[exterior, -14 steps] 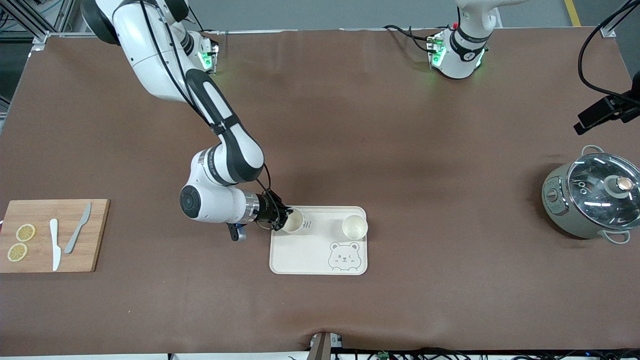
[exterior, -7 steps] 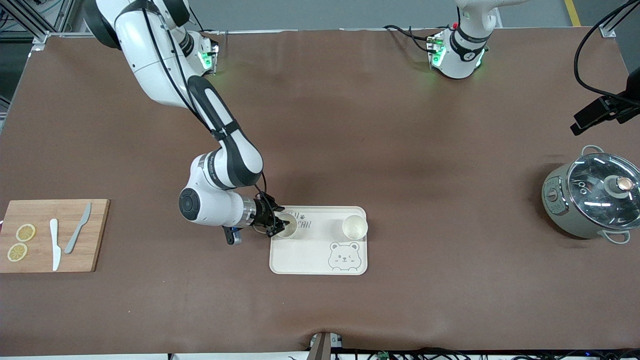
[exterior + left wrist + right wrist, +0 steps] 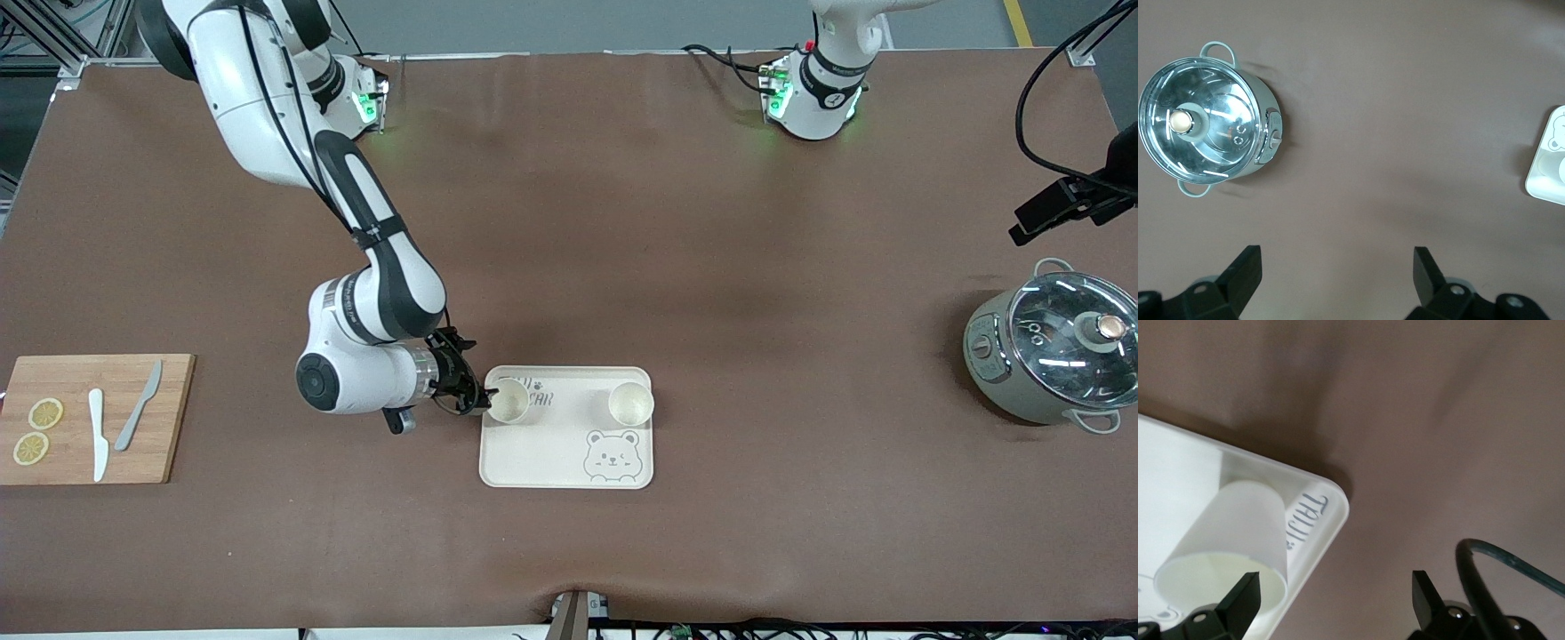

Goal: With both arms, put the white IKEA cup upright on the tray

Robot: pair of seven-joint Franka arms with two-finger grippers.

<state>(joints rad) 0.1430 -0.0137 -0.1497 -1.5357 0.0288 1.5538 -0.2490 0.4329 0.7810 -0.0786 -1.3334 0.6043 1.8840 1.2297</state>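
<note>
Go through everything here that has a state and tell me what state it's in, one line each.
Cup near the right gripper: upright on the tray, released.
Second cup: upright on the tray.
Right gripper: open, beside the tray's edge.
Left gripper: open, waiting over bare table.
Pot: glass lid on.

a: the tray [image 3: 1548,167] is cut off by the left wrist view's edge, only a corner with part of the bear showing.

b: and the cup [image 3: 1228,543] in the right wrist view?

a: a finger [image 3: 1238,603] covers part of its rim; the lettering [image 3: 1305,519] reads only partway.
</note>
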